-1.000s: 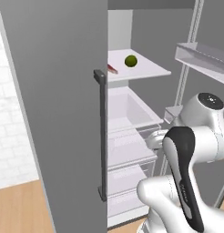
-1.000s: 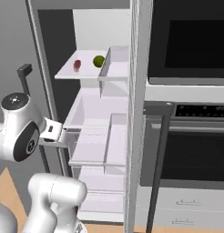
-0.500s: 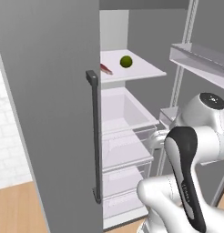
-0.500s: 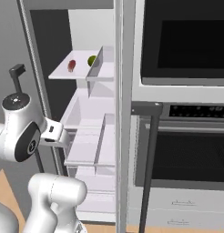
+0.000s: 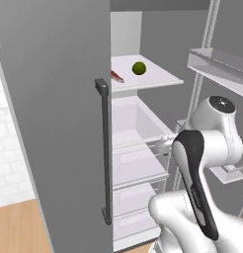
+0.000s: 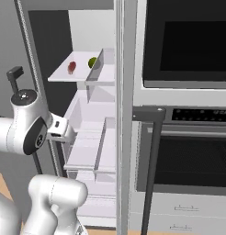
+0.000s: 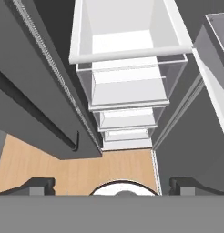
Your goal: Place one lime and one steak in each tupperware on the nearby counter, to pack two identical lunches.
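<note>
My fridge door [image 5: 54, 123] covers most of the steak [image 5: 116, 76] in the left base view, leaving 1 red sliver. The lime [image 6: 92, 62] sits half behind a door bin [image 6: 97, 71] in the right base view.

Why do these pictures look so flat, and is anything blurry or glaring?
Left base view: soft, even rendered light, no glare; the lime casts hardly any shadow on its fridge shelf. Right base view: sharp throughout; the oven window is plain black, no reflections. Hand view: steep perspective makes the fridge drawers shrink toward the floor.
</note>
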